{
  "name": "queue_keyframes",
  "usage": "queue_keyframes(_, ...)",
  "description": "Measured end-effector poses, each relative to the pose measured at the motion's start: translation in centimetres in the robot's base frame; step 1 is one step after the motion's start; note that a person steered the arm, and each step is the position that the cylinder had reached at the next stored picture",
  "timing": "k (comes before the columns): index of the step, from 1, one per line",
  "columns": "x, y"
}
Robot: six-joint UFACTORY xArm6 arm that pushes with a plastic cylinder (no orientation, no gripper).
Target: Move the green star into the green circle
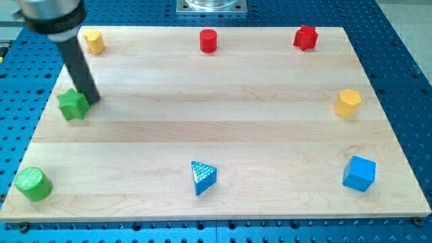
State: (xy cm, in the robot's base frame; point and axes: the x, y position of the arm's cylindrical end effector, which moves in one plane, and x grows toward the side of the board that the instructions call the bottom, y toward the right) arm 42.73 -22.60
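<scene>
The green star (73, 104) lies near the left edge of the wooden board (223, 135). The green circle, a short green cylinder (33, 183), stands at the board's bottom left corner, well below the star. My tip (92, 100) rests on the board just right of the star's upper right side, touching or nearly touching it. The dark rod slants up to the view's top left.
A yellow block (94, 41) sits at the top left, a red cylinder (208, 40) at top middle, a red star (306, 37) at top right. A yellow block (347, 102) is at the right edge, a blue cube (359, 173) at bottom right, a blue triangle (202, 177) at bottom middle.
</scene>
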Motion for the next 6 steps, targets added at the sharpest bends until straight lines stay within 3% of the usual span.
queue_keyframes(1, -1.1, 3.2)
queue_keyframes(2, -3.0, -0.2)
queue_keyframes(3, 2.8, -2.8)
queue_keyframes(4, 6.7, 0.4)
queue_keyframes(5, 7.8, 0.5)
queue_keyframes(6, 4.2, 0.8)
